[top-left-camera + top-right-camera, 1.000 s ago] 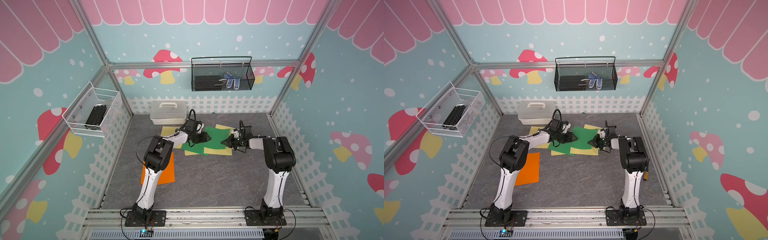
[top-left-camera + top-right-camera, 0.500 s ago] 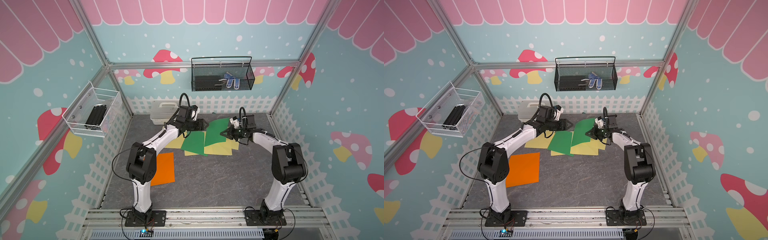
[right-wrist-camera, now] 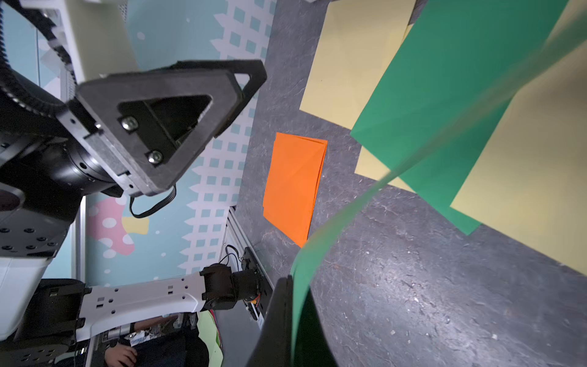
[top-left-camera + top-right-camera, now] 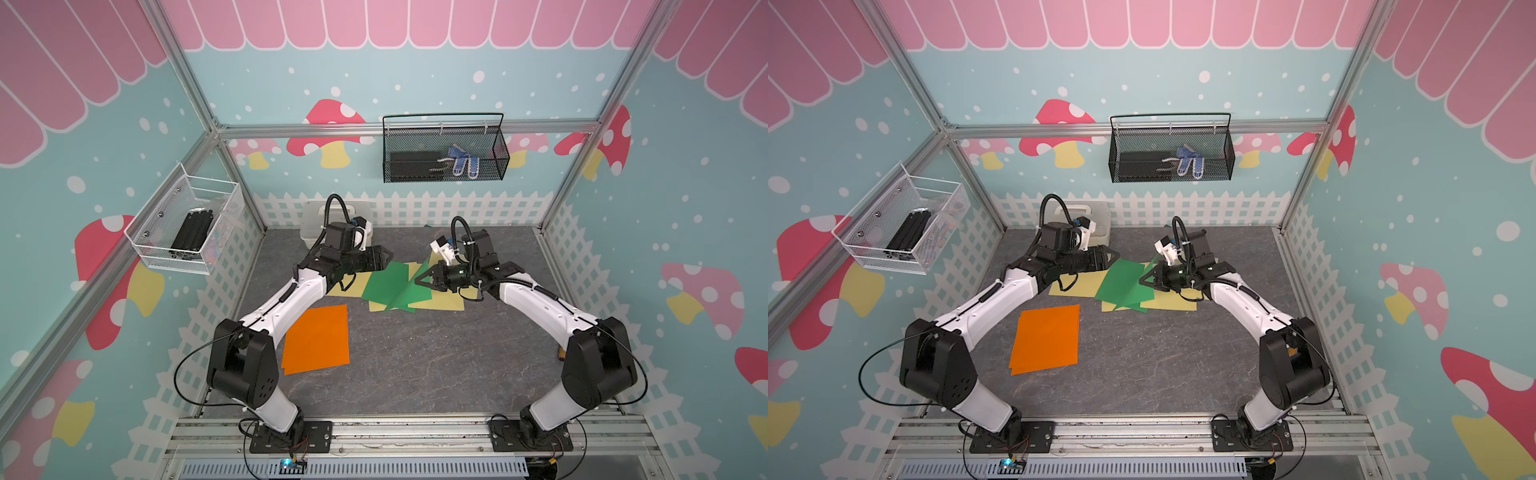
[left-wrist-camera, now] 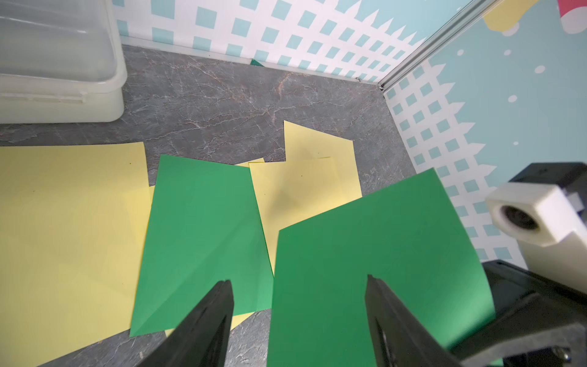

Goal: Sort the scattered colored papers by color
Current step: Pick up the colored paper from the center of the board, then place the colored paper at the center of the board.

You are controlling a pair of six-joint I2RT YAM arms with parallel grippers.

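Both top views show the colored papers on the grey floor. Orange papers (image 4: 318,338) (image 4: 1046,336) lie stacked at front left. A green paper (image 4: 382,282) (image 5: 203,238) rests flat on pale yellow papers (image 4: 442,302) (image 5: 63,222). My right gripper (image 4: 419,277) (image 4: 1144,279) (image 3: 293,286) is shut on the edge of a second green paper (image 5: 365,254) (image 3: 333,222), which curves up off the pile. My left gripper (image 4: 388,257) (image 4: 1115,254) (image 5: 297,279) hangs open above that raised sheet, with nothing between its fingers.
A white lidded box (image 4: 316,216) (image 5: 57,63) stands at the back wall behind my left arm. A black wire basket (image 4: 444,153) hangs on the back wall and a white wire basket (image 4: 187,224) on the left wall. White fence walls enclose the floor.
Both arms have risen from the pile. My right gripper has lifted one green sheet with it. My left gripper's jaws have widened and drawn back slightly to the left.
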